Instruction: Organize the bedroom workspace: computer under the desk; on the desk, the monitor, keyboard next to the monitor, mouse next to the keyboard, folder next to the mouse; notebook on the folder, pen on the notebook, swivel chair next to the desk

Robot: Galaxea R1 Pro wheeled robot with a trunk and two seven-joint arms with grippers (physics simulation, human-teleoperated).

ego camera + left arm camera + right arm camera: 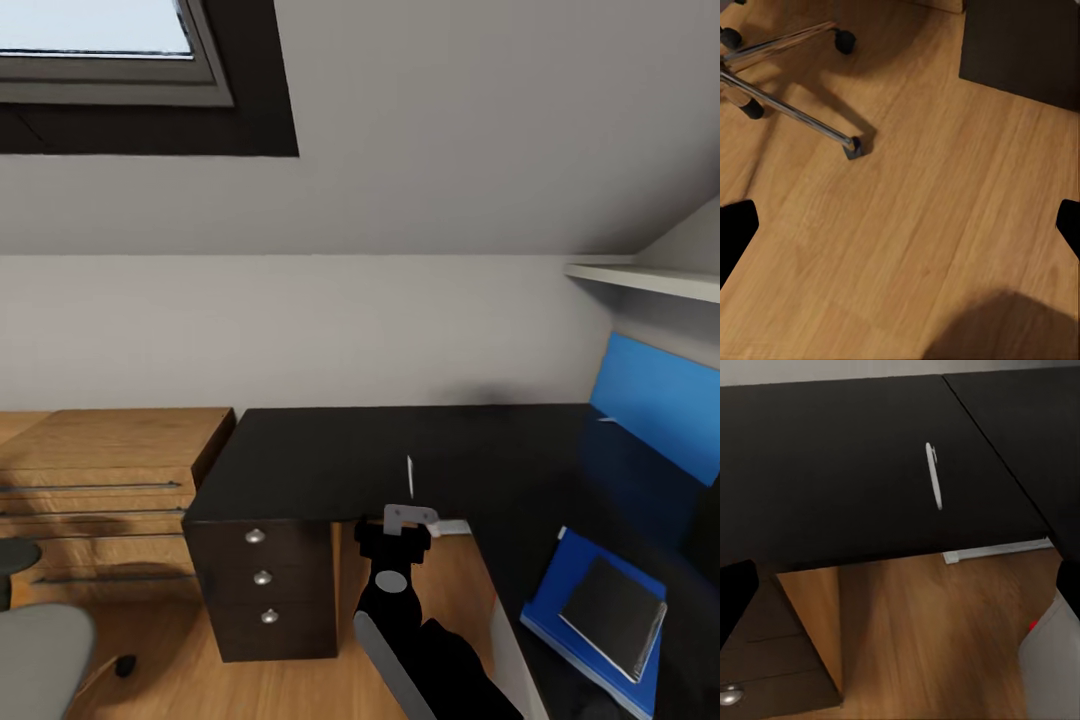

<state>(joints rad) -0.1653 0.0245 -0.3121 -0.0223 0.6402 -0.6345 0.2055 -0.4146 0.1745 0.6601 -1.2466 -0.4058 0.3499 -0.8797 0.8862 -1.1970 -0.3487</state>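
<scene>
- Lying on the black worktop (300,460), the slim white pen (410,476) sits near the front edge, just beyond the right gripper (409,520); the right wrist view shows it (934,476) straight ahead of the fingers.
- Its long axis runs from the front edge toward the wall, roughly in line with the gripper's approach, so I judge no wrist turn is needed to close across it.
- The right fingers look spread, their dark tips at the two sides of the wrist view with nothing between them.
- The left gripper (900,225) hangs over the wooden floor (915,195) near the swivel chair's chrome base (787,112), its fingers spread and empty, well away from the pen; the right arm is nearer.
- To the right of the pen, the dark grey notebook (612,602) already rests on the blue folder (570,560) on the worktop's side wing, which is where the pen belongs.
</scene>
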